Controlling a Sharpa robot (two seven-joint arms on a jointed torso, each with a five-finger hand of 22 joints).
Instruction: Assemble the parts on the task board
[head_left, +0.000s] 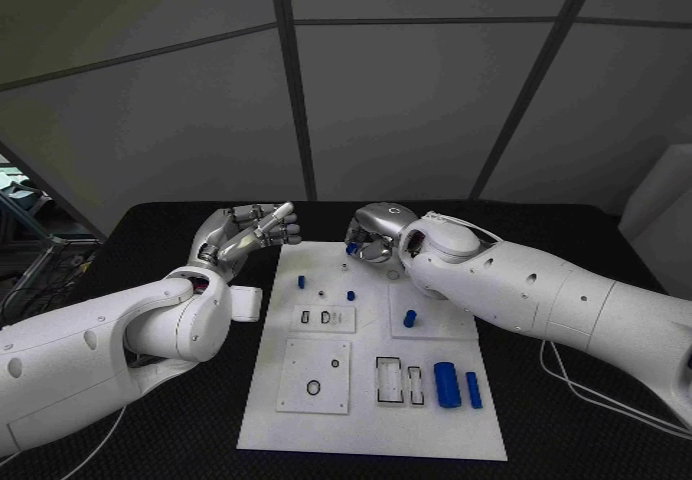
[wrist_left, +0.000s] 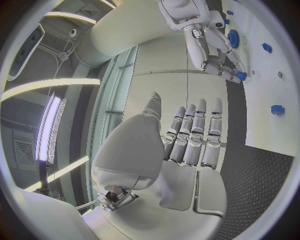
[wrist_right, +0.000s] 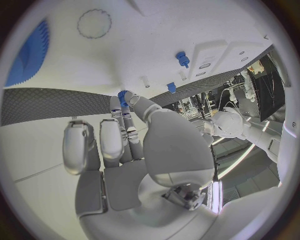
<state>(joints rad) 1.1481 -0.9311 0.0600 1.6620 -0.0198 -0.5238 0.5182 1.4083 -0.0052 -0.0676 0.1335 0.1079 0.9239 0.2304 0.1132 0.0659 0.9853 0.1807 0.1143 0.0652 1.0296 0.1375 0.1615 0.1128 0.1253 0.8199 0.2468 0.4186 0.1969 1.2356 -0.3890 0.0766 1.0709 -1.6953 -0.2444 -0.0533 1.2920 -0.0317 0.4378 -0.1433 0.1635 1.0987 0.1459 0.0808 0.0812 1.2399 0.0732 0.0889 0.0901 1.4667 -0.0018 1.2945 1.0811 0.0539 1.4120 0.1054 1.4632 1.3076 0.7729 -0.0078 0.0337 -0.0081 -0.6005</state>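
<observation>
Pinching a small blue part (head_left: 351, 248) at the top edge of the flat white task board (head_left: 368, 425), the right robot hand (head_left: 378, 232) hovers mid-frame. The left robot hand (head_left: 248, 232), fingers straight and empty, floats upper left above the black table (head_left: 173, 420).

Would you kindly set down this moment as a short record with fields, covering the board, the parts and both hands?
surface: black table
task board: white plate in the middle of the table
parts near the board's front edge: two blue cylinders lying side by side
parts mid-board: small blue pieces, some standing
left hand: raised off the board's far left corner, fingers extended together, holding nothing
right hand: at the board's far edge, pinching a small blue part at its fingertips
</observation>
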